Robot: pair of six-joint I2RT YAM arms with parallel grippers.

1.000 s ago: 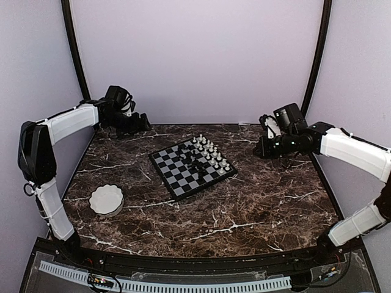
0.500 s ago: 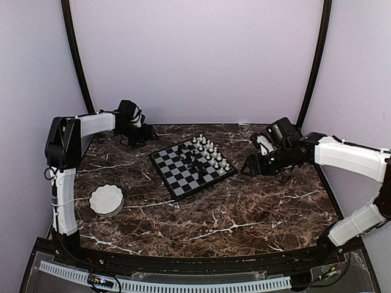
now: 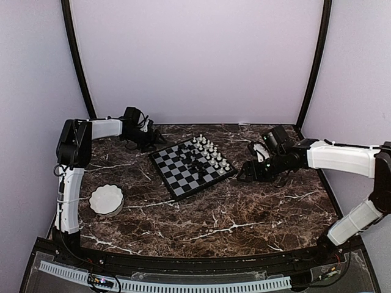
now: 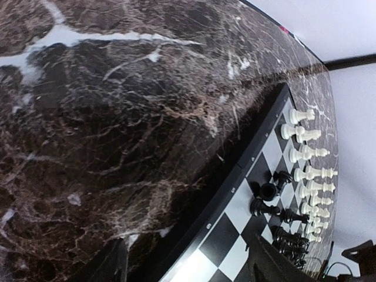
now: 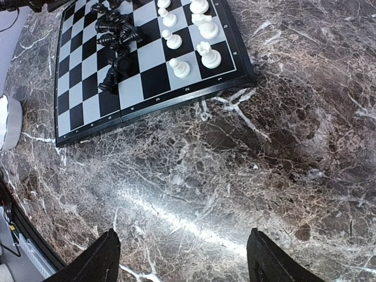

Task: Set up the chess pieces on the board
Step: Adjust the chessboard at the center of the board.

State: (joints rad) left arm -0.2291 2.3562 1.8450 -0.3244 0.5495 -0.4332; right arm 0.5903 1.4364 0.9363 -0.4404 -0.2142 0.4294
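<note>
Board (image 3: 183, 171) mid-tabletop (image 3: 244, 213); left pincer (image 4: 191, 261) and right pincer (image 5: 182, 258) both spread, gripping nothing.
Only overhead shows the scalloped bowl (image 3: 98, 190) whole, well left of the board; the wrist views show white chessmen (image 5: 204, 24) ranked along one edge, black chessmen (image 5: 114, 26) jumbled beside them.

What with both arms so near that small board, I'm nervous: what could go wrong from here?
1. The black pieces lie in a tight heap mid-board, some tipped over; a tool picking one may scatter its neighbours.
2. The right tool hangs by a corner of the board, next to the standing white pieces; a sweep could topple them or shove the board.
3. The left tool is at the opposite corner; reaching in together, the arms might collide.
</note>
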